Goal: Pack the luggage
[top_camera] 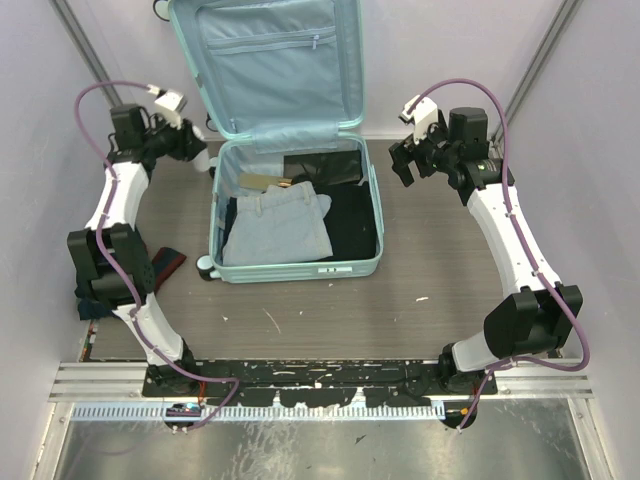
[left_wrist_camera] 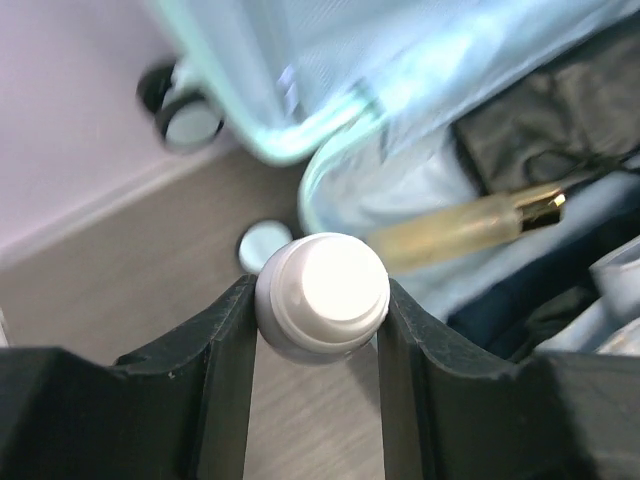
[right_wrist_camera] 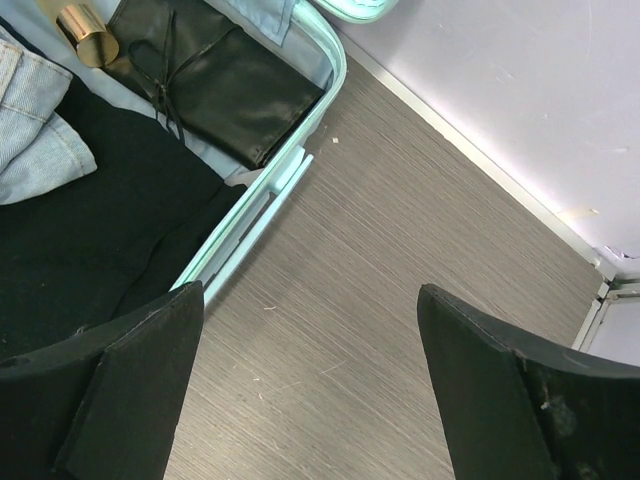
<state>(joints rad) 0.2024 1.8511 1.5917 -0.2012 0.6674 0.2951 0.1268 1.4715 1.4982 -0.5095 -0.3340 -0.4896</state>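
Left tool [left_wrist_camera: 318,300] snug around white bottle [left_wrist_camera: 325,285]

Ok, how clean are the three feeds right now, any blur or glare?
Left wrist: luggage and wheel are smeared with blur, and glare whites out the cap's top. Right wrist: sharp, table grain crisp, no glare. Top external: evenly lit and in focus, only soft shadows on the table.
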